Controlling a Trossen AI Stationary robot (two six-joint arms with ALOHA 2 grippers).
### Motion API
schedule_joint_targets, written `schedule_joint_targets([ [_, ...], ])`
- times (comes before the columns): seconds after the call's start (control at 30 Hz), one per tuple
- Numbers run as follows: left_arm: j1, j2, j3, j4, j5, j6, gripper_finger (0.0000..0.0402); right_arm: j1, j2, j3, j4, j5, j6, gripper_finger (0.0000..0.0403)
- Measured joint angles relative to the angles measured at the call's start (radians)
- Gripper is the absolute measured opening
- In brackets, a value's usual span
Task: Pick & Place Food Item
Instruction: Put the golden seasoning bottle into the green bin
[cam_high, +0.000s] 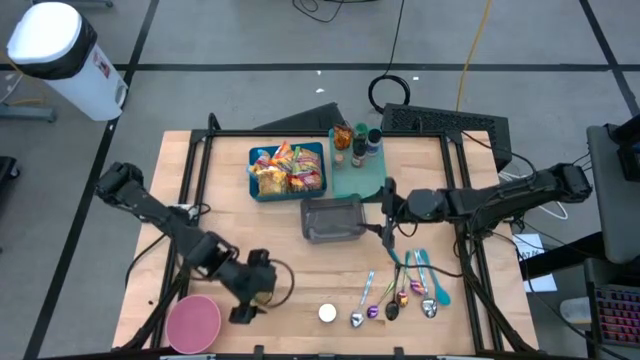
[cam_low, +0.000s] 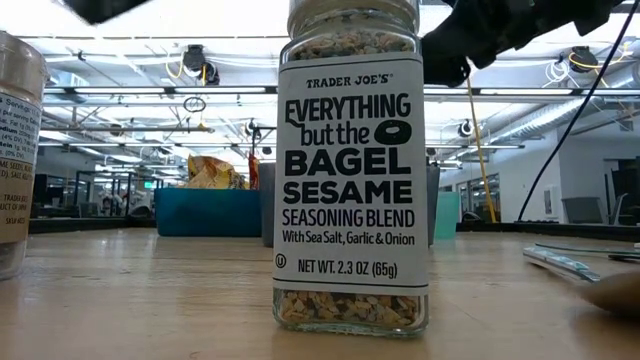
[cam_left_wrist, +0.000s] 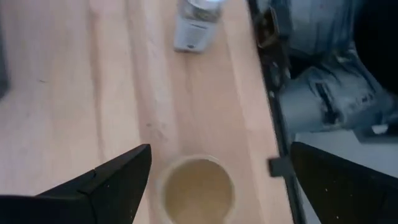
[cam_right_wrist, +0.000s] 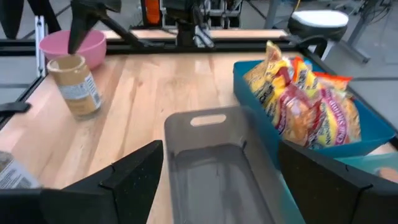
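Observation:
A tan-topped jar (cam_left_wrist: 196, 190) with a pale label (cam_right_wrist: 74, 84) stands upright on the wooden table near its front edge. My left gripper (cam_left_wrist: 221, 152) is open just above it, one finger on either side (cam_high: 262, 288). My right gripper (cam_high: 385, 212) is open and empty at the right end of an empty grey bin (cam_high: 332, 218), facing into it (cam_right_wrist: 221, 152). A blue bin (cam_high: 288, 170) holds several colourful snack bags (cam_right_wrist: 305, 93). A seasoning jar (cam_low: 350, 170) stands at the front middle (cam_high: 327, 313).
A pink bowl (cam_high: 193, 322) sits at the front left. Several spoons (cam_high: 400, 295) lie at the front right. A teal tray (cam_high: 362, 172) with a few bottles stands behind the grey bin. Black frame rails (cam_high: 470, 200) run along the table's sides.

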Motion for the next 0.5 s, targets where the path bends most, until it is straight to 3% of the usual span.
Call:
schedule_joint_targets([
  [0.27, -0.025, 0.002, 0.000, -0.095, -0.055, -0.056, 0.0390, 0.050, 0.001, -0.039, 0.073, 0.001, -0.018, 0.0304],
  [0.5, -0.049, 0.079, 0.000, -0.082, -0.064, -0.065, 0.0390, 0.052, 0.000, -0.046, 0.108, 0.001, -0.037, 0.0304],
])
